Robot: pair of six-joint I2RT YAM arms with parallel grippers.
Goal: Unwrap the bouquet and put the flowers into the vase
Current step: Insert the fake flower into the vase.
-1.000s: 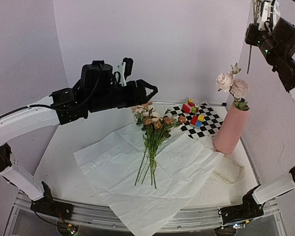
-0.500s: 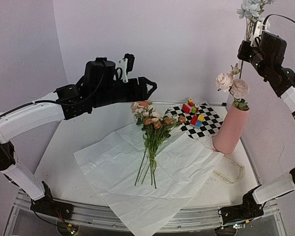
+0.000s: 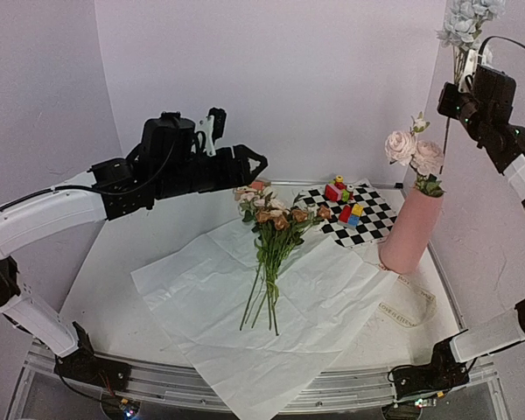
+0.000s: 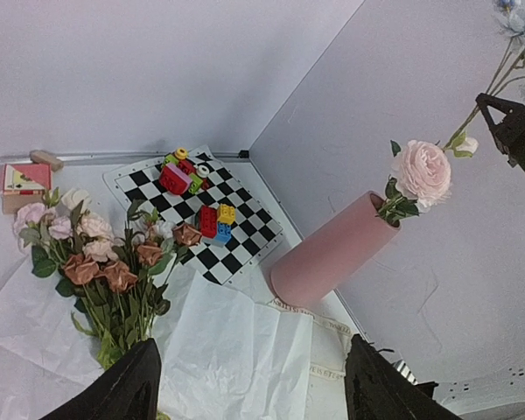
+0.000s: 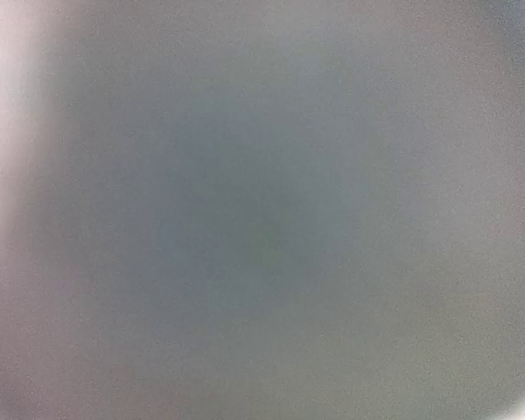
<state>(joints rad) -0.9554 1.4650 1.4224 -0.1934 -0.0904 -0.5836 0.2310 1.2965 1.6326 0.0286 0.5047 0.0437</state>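
Holds the left pincer [image 3: 255, 163] wide apart in the air, with nothing between its fingers [image 4: 131, 385]. Has the flowers [image 3: 271, 232] lying just below and ahead of that pincer, pink, peach and cream blooms at the far end and green stems pointing back toward the arm bases. Leaves them loose on the white paper [image 3: 201, 297], spread open and creased across the surface [image 3: 105, 289].

Places the vase [image 3: 409, 232] well to the right of the left pincer and lower, standing just beside the paper's right corner, with two pale pink roses [image 3: 413, 150] in its mouth.

Clamps the right pincer [image 3: 466, 70] shut on a pale-bloomed stem [image 3: 464, 22], high up, above and slightly right of the vase. Carries the bluish-white blooms above that pincer and lets the thin stem hang below it, close beside the roses in the vase.

Shows, lower than both pincers and between them, a checkered mat [image 3: 372, 219] with small coloured toy blocks [image 3: 343, 194] on it. Shows a lace strip [image 3: 409, 313] on the surface, on the near side of the vase.

Gets nothing from the right wrist view but grey blur.
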